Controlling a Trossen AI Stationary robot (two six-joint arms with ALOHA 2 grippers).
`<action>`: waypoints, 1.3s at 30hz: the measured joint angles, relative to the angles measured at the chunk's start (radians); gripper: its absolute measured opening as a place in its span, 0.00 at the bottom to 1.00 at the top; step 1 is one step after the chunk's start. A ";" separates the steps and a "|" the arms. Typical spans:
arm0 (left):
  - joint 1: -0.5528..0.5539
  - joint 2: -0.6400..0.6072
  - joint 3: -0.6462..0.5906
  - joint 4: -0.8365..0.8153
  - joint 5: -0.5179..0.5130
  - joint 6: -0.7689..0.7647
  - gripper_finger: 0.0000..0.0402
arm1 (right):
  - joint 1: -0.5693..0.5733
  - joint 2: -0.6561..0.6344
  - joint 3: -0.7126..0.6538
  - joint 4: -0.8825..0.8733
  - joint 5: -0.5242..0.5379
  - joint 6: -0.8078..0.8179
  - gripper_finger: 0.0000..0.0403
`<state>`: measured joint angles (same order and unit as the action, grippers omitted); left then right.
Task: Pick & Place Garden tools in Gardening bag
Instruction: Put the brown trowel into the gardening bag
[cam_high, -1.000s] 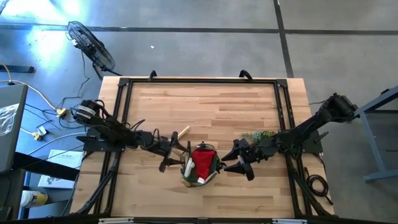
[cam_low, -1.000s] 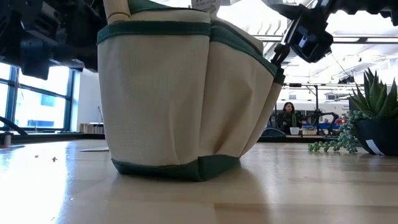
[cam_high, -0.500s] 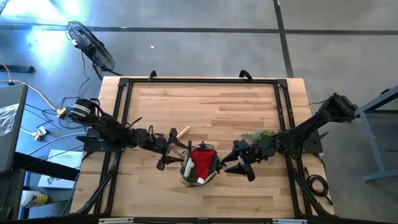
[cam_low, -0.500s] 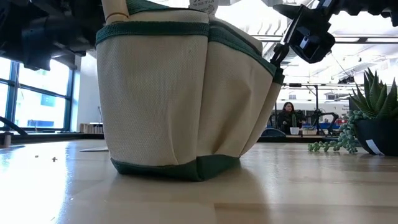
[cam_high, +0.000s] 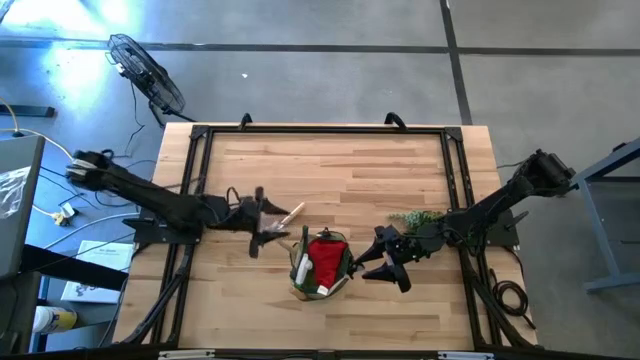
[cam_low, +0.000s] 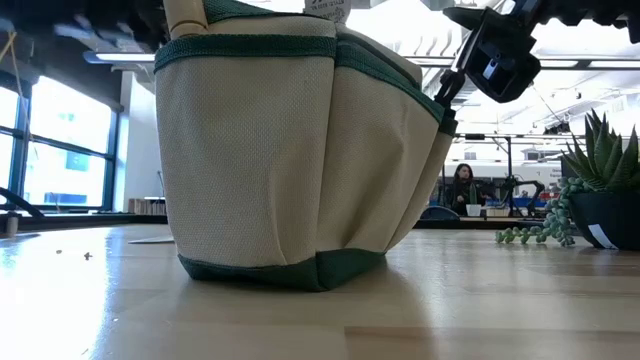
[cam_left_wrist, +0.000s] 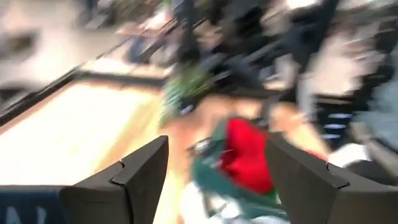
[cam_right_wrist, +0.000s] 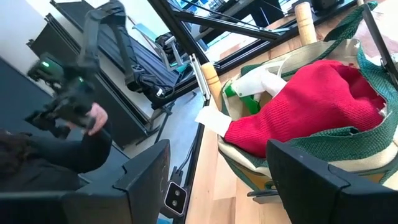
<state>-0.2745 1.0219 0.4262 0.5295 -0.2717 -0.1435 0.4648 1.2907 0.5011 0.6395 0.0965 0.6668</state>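
The gardening bag (cam_high: 320, 268) stands upright on its base near the table's front middle; in the low view it is the cream bag (cam_low: 290, 160) with green trim. Inside lie a red fabric bundle (cam_right_wrist: 311, 106) and a green-and-white item (cam_right_wrist: 249, 93). Wooden tool handles (cam_right_wrist: 211, 78) (cam_high: 292, 213) stick up out of the bag at its left side. My left gripper (cam_high: 270, 228) hangs open to the left of the bag, raised and apart from it, with nothing between its fingers (cam_left_wrist: 216, 142). My right gripper (cam_high: 385, 262) stands open at the bag's right rim. My right gripper has one finger (cam_low: 452, 88) at the bag's green rim on its right side (cam_low: 443, 108), slanting down from the table's right. Whether the other finger touches the bag, I cannot tell. The bag stands upright on the table.
A leafy green sprig (cam_high: 418, 217) lies on the table behind my right gripper, and a potted plant (cam_low: 600, 190) shows in the low view. Bare wood spans the far half of the table (cam_high: 330, 165). A person (cam_low: 463, 185) sits in the room beyond.
My left gripper has risen and drawn back from the bag toward the table's far edge, tipping up to level, its arm folding back. The bag, its contents and my right gripper have stayed where they were.
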 joint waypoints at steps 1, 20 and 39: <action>0.000 -0.037 0.043 -0.144 -0.049 -0.051 0.65 | 0.000 0.000 0.000 0.000 0.000 -0.004 0.64; 0.359 0.220 0.583 -1.271 0.147 -0.447 0.65 | 0.000 0.000 0.000 -0.018 -0.003 0.019 0.64; 0.388 0.482 0.583 -1.217 0.245 -0.410 0.65 | 0.000 0.000 0.000 -0.065 -0.011 -0.009 0.64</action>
<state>0.1131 1.5036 1.0092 -0.6872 -0.0269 -0.5539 0.4648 1.2906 0.5011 0.5747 0.0853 0.6579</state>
